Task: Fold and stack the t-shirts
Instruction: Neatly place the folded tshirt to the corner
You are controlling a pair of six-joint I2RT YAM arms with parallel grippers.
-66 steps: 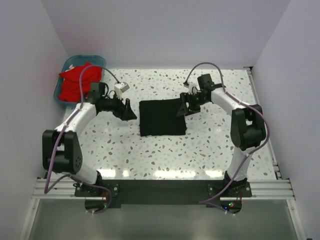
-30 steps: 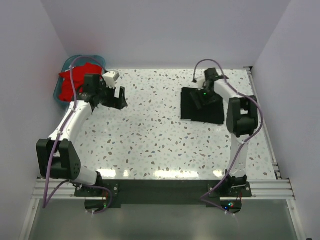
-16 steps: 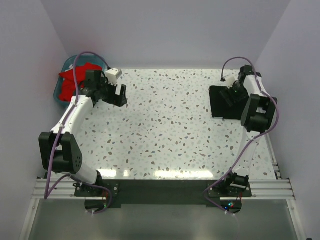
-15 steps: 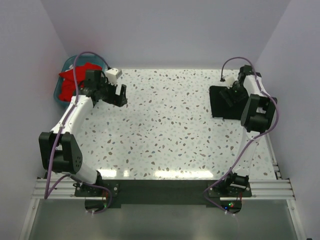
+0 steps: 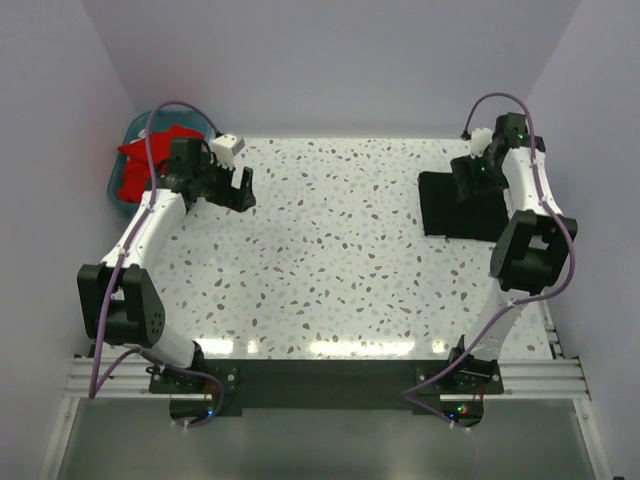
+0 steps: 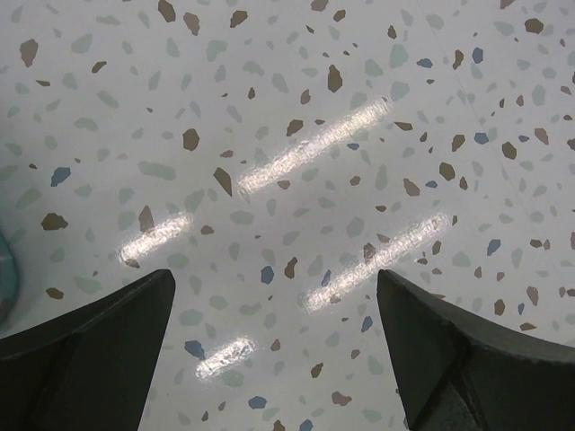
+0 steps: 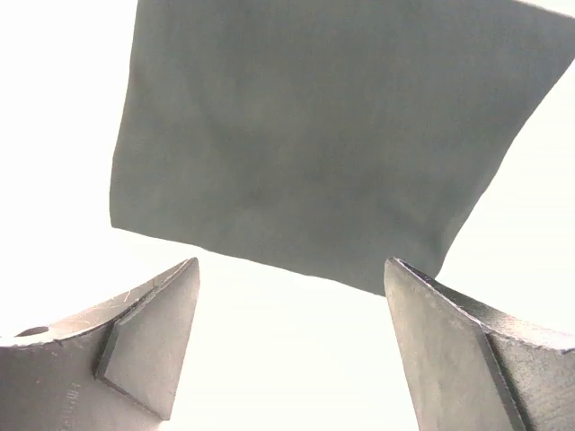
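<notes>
The black t-shirt (image 5: 462, 208) lies folded into a flat rectangle at the table's far right; it also fills the upper part of the right wrist view (image 7: 323, 135). My right gripper (image 5: 470, 180) is open and empty, over the shirt's far edge, its jaws apart and clear of the cloth (image 7: 292, 296). Red t-shirts (image 5: 150, 165) are heaped in the teal basket (image 5: 118, 195) at the far left corner. My left gripper (image 5: 240, 190) is open and empty above bare table (image 6: 274, 287), just right of the basket.
The speckled white table (image 5: 330, 260) spreads between the two arms. White walls close in the back and both sides. A sliver of the teal basket shows at the left edge of the left wrist view (image 6: 4, 269).
My right gripper slid the folded black shirt from the table's middle to the far right, then let go and drew back off it. My left gripper moved back toward the basket.
</notes>
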